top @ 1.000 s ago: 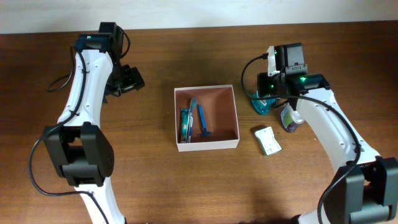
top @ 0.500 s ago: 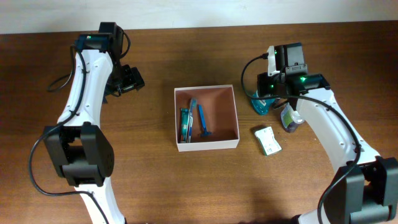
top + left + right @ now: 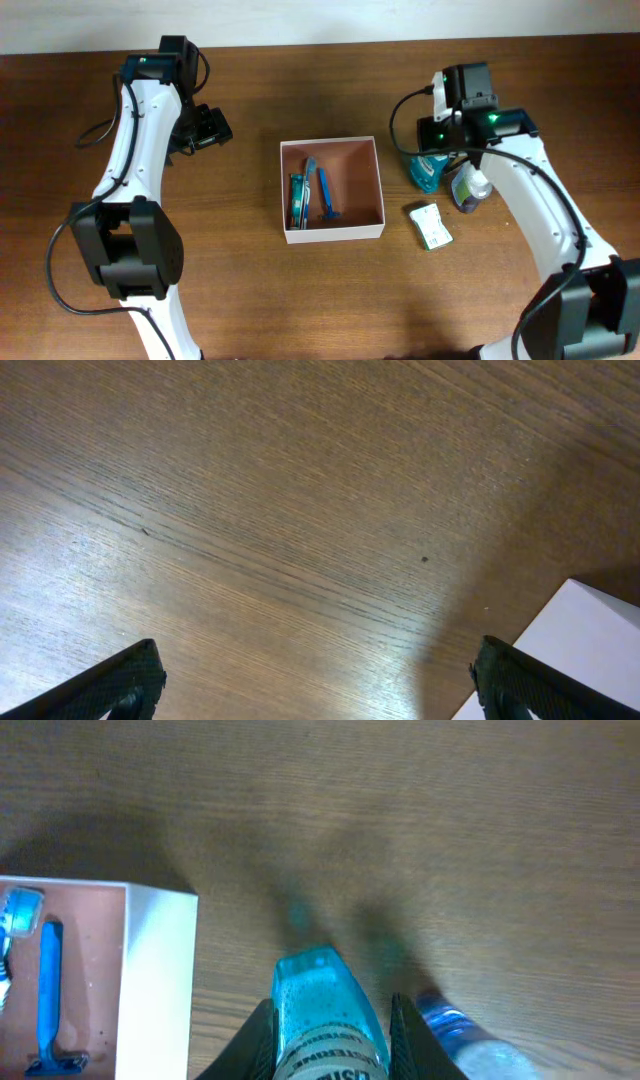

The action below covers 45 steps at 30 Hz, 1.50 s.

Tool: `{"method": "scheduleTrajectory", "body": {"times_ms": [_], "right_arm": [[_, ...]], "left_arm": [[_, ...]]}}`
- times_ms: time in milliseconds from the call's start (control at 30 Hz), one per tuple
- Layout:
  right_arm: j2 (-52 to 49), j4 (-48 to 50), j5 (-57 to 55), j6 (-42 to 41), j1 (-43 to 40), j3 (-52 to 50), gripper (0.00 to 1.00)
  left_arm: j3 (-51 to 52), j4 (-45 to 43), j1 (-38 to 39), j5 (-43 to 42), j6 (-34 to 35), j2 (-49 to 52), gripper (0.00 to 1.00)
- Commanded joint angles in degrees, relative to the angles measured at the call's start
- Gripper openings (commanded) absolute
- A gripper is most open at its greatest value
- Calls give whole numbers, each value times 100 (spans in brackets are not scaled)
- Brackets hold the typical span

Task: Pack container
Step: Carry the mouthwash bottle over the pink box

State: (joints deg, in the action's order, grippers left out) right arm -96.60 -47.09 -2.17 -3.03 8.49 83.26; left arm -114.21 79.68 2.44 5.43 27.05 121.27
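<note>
Right gripper (image 3: 330,1032) pinches translucent teal plastic bottle (image 3: 318,988), shallow white-walled square container (image 3: 160,982) near on its left; left gripper (image 3: 318,672) wide, empty.

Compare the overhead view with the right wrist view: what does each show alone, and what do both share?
Only overhead: the left gripper and a green-and-white packet lying outside the container. Only right wrist: the right gripper with its jaws against both sides of the teal bottle. Both: the container, the blue razor inside it, and the teal bottle.
</note>
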Motion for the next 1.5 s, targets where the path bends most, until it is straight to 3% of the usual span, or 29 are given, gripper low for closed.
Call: {"method": "scheduleTrajectory", "body": {"times_ms": [0,367,733,1233,1467], "right_arm": [[229,-282,-540,-46,315,752,22],[240,-1134,-1051,-411,1353,2009,22],[238,-1235,-1051,-321,1982,2208,22],[-63,-1220,-988,-1569,2076,2205,21],[-382,-1158,-992,-1749,2081,2205,20]], "left_arm": [[-68,0,-9,61,-9,-162,99],[-68,2,-11,61,-9,-162,99],[-68,0,-7,61,-9,-162,99],[-68,2,2,61,-9,-162,99],[-68,2,2,61,-9,-162,99]]}}
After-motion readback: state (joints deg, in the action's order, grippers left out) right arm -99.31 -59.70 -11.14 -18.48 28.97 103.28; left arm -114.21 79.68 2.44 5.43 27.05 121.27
